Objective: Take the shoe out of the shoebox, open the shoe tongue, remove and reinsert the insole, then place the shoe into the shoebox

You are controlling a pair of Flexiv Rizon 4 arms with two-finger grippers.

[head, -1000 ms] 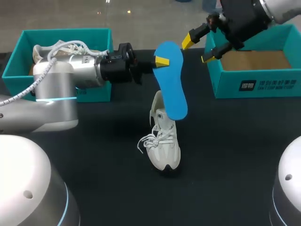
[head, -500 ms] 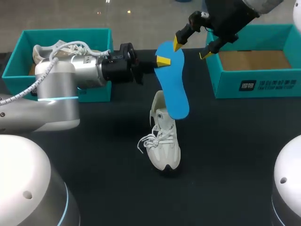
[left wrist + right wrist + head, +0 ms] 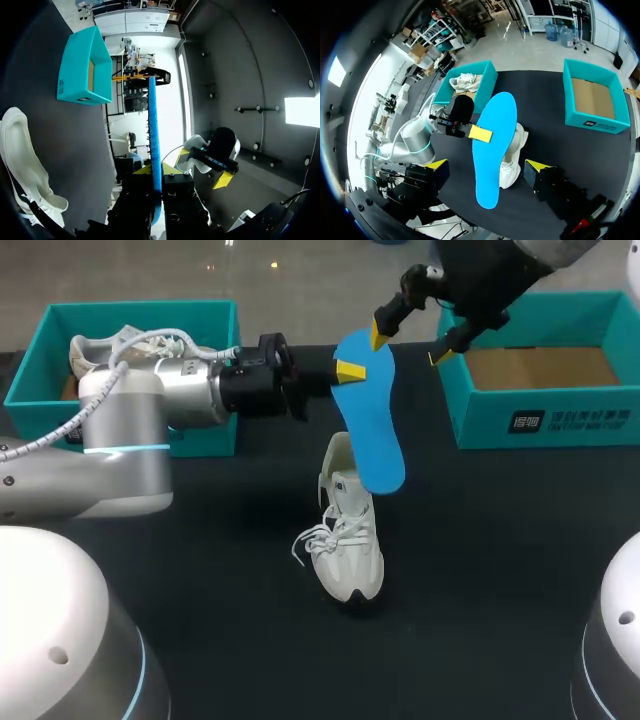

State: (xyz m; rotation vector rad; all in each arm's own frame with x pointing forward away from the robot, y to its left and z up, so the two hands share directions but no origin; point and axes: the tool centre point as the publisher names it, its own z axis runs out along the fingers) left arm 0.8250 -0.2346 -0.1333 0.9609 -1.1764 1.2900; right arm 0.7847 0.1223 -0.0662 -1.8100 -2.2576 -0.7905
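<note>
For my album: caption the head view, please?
Left gripper holds the blue insole over the white shoe; right gripper open nearby.

In the head view, the left arm point(image 3: 130, 430) is a silver-grey cylinder with a glowing light-blue ring point(image 3: 120, 450), a braided white cable point(image 3: 50, 433) and a black wrist. The left gripper point(image 3: 345, 370) and right gripper point(image 3: 410, 343) are black with yellow tips. White domed housings point(image 3: 50, 630) fill the lower corners.

Black table point(image 3: 480, 570), matte dark top, soft even light
</note>
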